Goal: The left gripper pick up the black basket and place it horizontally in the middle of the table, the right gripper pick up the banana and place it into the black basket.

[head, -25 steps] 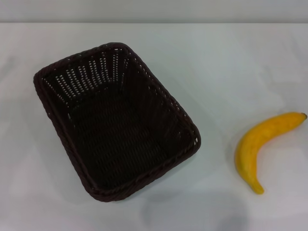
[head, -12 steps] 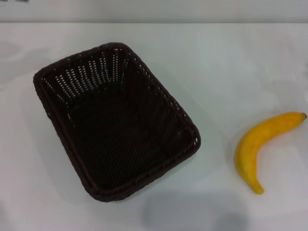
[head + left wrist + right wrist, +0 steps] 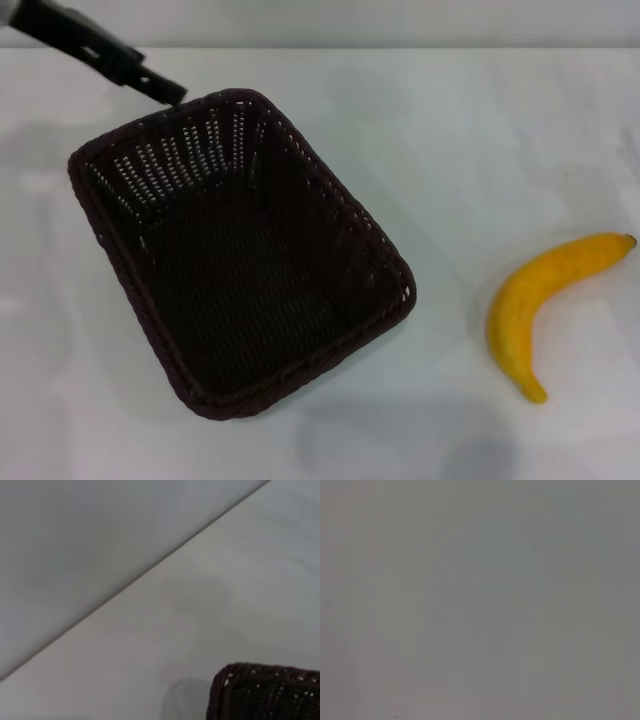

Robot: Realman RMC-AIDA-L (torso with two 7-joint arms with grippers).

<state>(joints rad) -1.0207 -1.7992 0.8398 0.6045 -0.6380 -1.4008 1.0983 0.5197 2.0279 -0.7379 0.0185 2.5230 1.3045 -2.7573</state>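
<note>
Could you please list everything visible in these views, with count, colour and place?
black basket: one, very dark brown-black, left of centre on the table, set at an angle, empty.
banana: one, yellow-orange, on the table to the basket's right, apart from it.
table: one, white, fills most of the head view.
left hand: one, black, far left corner, tip just by the basket's far rim.
right hand: not in view.

We see a corner of the black basket [image 3: 265,692] at the lower right of the frame, its braided rim rounded and its slotted side letting light through. It sits on the table [image 3: 240,590], whose far edge runs diagonally from lower left to upper right, with a grey wall [image 3: 80,540] beyond
</note>
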